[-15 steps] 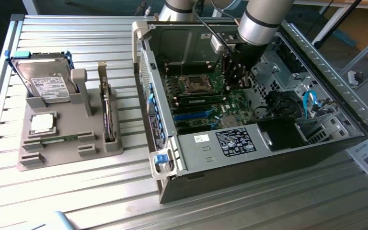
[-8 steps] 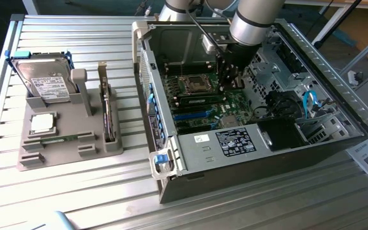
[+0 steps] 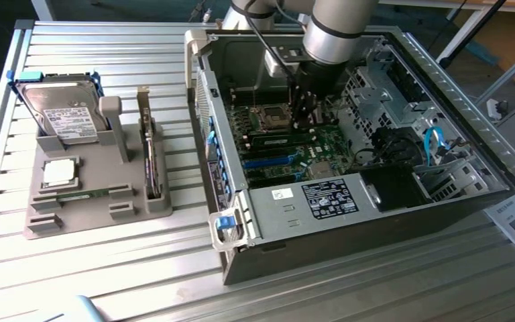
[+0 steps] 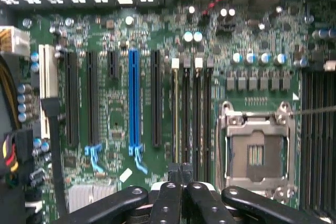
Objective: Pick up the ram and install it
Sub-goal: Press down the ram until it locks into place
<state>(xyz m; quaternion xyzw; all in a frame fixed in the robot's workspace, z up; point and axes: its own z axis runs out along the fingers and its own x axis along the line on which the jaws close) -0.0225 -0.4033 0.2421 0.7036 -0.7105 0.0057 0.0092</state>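
Note:
The ram (image 3: 84,194), a thin green stick, lies flat in a slot of the grey fixture (image 3: 88,216) at the exterior view's left. My gripper (image 3: 304,125) is far from it, reaching down inside the open computer case (image 3: 239,221) over the motherboard. In the wrist view my gripper (image 4: 181,170) is shut, its black fingertips (image 4: 173,182) pressed together just above the row of black memory slots (image 4: 191,114). I see nothing between the fingers. The empty processor socket (image 4: 255,150) lies right beside the slots.
On the fixture stand a silver hard drive (image 3: 61,111), a square silver processor chip (image 3: 61,172) and an upright card (image 3: 150,157). Case walls, a drive cage (image 3: 369,90) and cables (image 3: 432,144) surround the arm. Blue and black expansion slots (image 4: 134,98) lie beside the memory slots.

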